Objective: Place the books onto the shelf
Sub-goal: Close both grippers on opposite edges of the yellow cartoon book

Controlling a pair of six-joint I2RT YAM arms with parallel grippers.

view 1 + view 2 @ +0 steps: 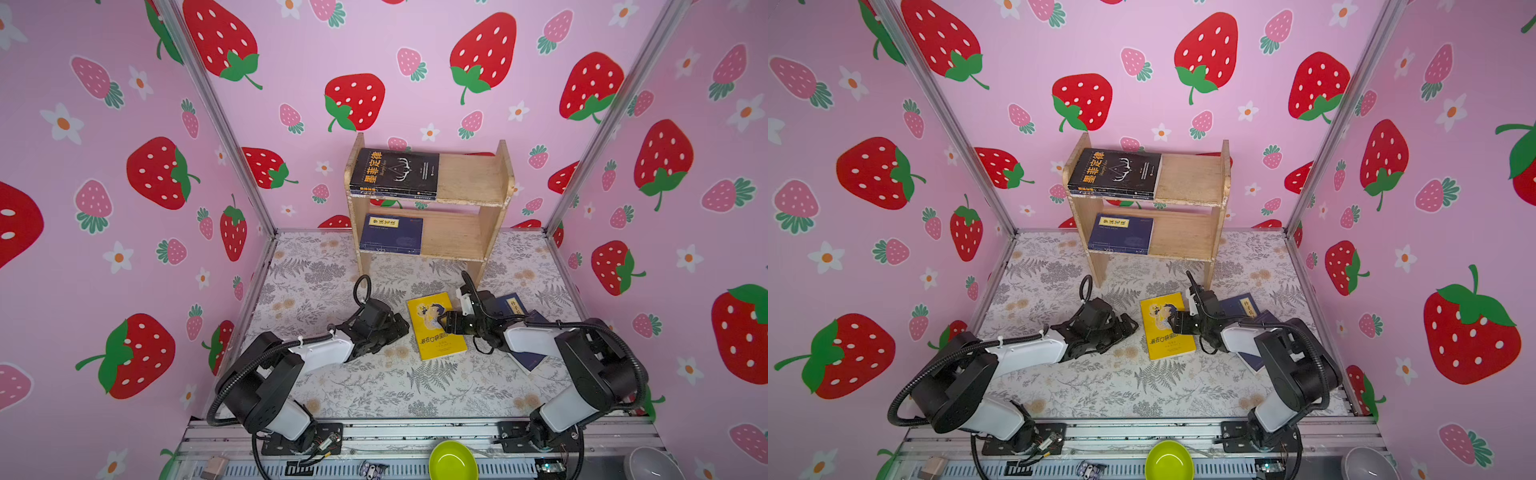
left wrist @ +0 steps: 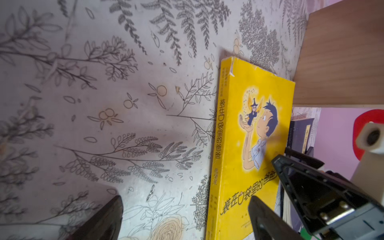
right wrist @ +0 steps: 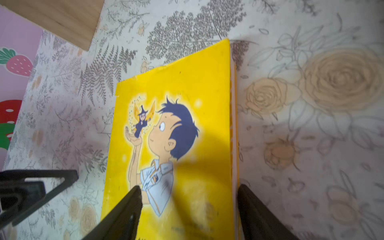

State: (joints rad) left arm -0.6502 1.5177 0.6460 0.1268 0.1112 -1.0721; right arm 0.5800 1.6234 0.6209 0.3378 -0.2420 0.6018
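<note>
Best in wrist views, left fingers (image 2: 101,218) spread, right fingers (image 3: 124,214) parted astride yellow book (image 3: 187,83)

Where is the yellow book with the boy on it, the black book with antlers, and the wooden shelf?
Bright yellow cartoon paperback book (image 1: 430,332): top view, middle of cover.
Black paperback book with antlers (image 1: 395,170): top view, middle of cover.
Light wooden two-tier shelf (image 1: 469,176): top view, bare upper board.
</note>
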